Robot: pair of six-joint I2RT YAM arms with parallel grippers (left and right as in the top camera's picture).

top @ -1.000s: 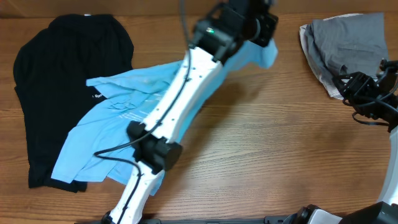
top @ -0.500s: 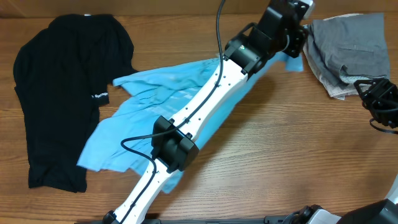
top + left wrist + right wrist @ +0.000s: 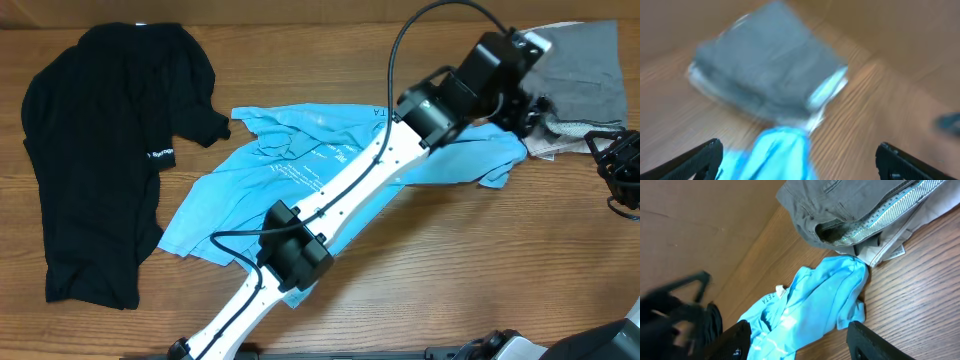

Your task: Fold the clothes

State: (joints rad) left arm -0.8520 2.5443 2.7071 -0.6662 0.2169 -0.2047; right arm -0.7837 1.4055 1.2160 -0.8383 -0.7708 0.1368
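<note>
Table (image 3: 420,270): black shirt (image 3: 90,150) crumpled on L side. Blue tee (image 3: 290,170) spread mid-table, one end touching black shirt, other end by grey pile (image 3: 585,70). L gripper (image 3: 800,157) above that end, jaws wide, empty. R gripper (image 3: 800,340) near, jaws apart, empty.

We show 1 wooden desk (image 3: 420,260) bearing 3 items: black shirt (image 3: 90,150), light blue T-shirt (image 3: 270,170), grey folded pile (image 3: 585,65).

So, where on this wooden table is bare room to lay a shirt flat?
Free: the near right of the wooden table, bordered by the light blue T-shirt; also the far strip between the black shirt and the grey folded pile. Crowded: the left side, and the far right corner.
</note>
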